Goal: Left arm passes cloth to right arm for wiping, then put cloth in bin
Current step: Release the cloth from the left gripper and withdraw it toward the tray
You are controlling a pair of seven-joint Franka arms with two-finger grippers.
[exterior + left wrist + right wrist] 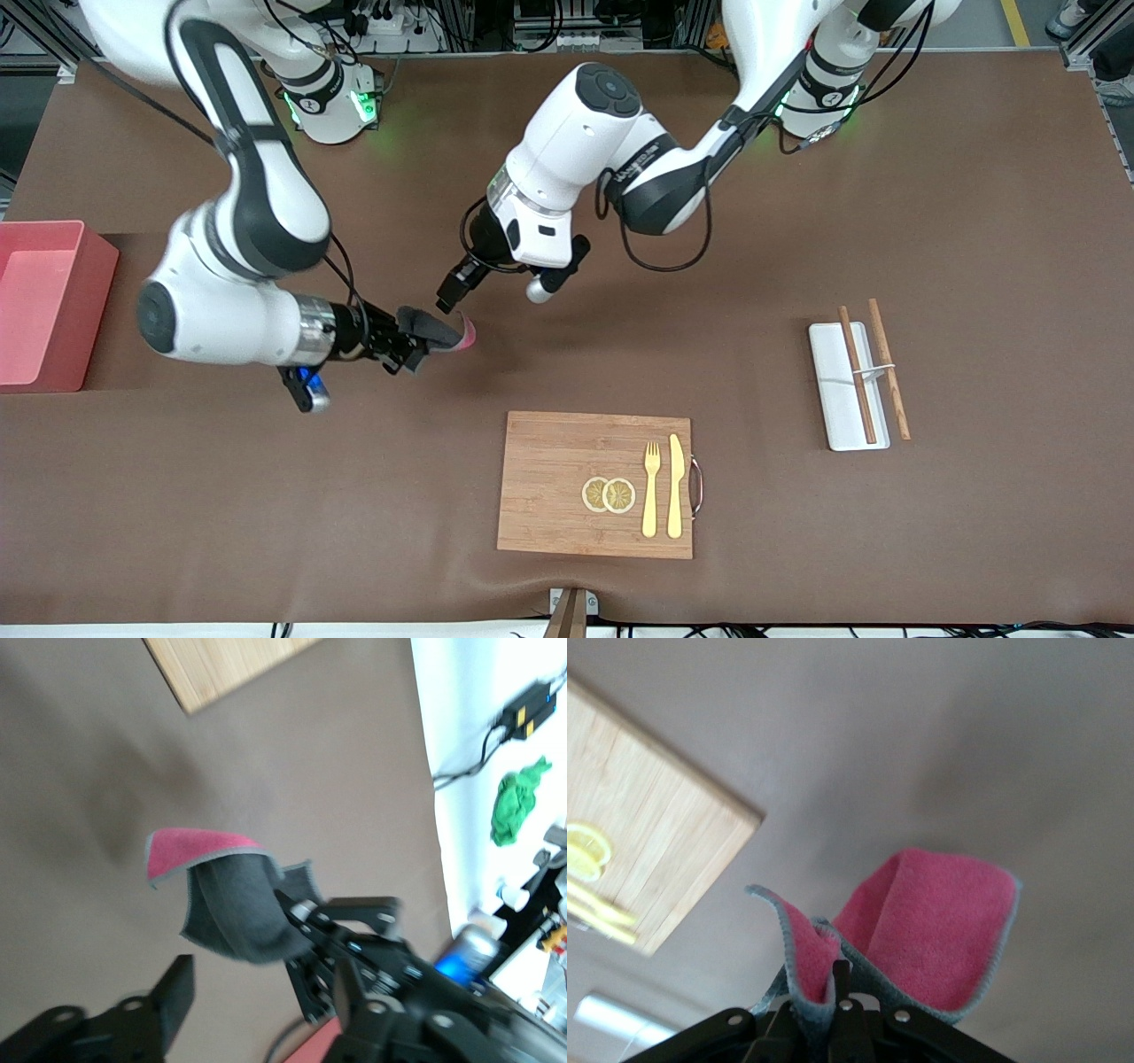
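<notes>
The small floppy cloth, dark grey on one face and magenta-red on the other (440,332), hangs in the air over the brown worktop (797,221), pinched tight in the closed jaws of the right arm's black gripper (418,347). The left arm's black gripper (454,292) hovers just above the cloth with its jaws spread apart, gripping nothing. The pink rectangular plastic bin (49,306) stands at the right arm's end.

On the brown bench (974,221): bin (44,301) at nine o'clock, wooden board (558,496) at six, white tray (837,390) at three.
</notes>
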